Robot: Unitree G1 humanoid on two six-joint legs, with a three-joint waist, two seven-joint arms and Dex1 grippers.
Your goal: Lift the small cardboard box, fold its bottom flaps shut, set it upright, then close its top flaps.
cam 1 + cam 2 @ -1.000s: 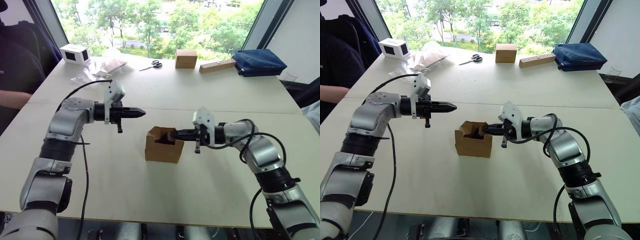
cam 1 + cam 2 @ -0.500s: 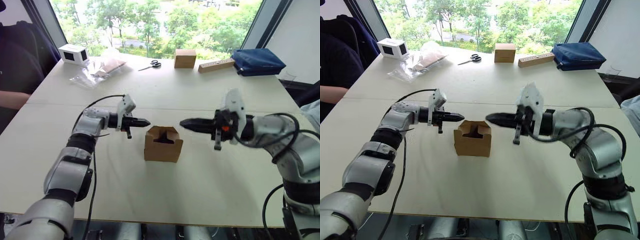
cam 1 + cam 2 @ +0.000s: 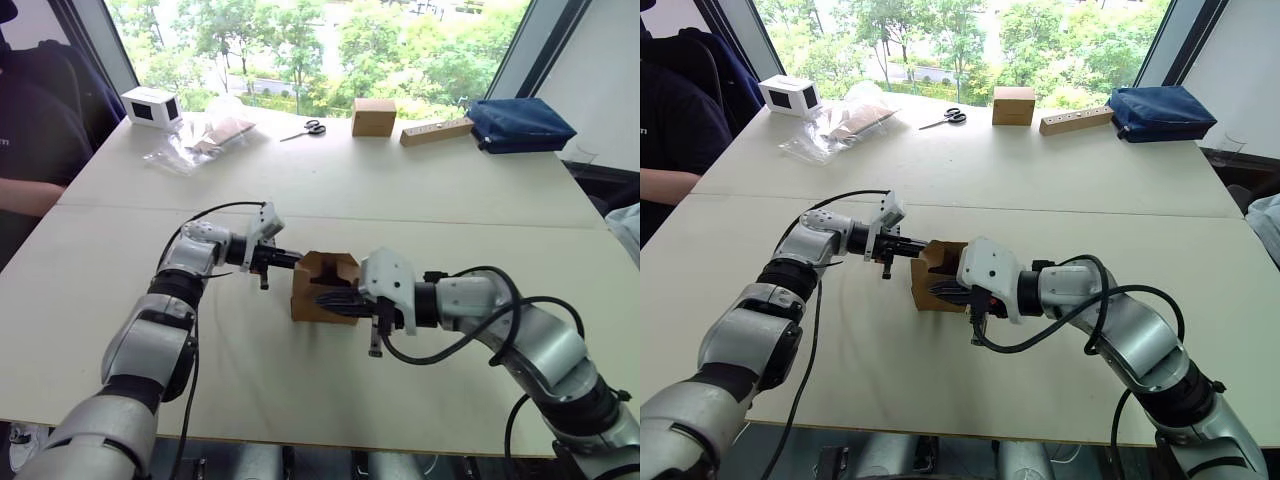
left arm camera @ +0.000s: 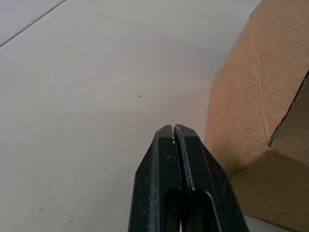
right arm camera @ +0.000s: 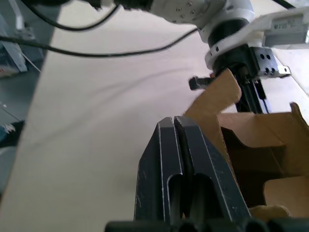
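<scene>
1. The desk (image 3: 420,190) carries the box (image 3: 318,296) near its middle, upright, with its top flaps (image 3: 330,268) standing open.
2. The right gripper (image 3: 322,296), fingers pressed together and empty, lies across the box's front face.
3. The left gripper (image 3: 297,260), also closed and empty, has its tip at the box's upper left edge.
</scene>
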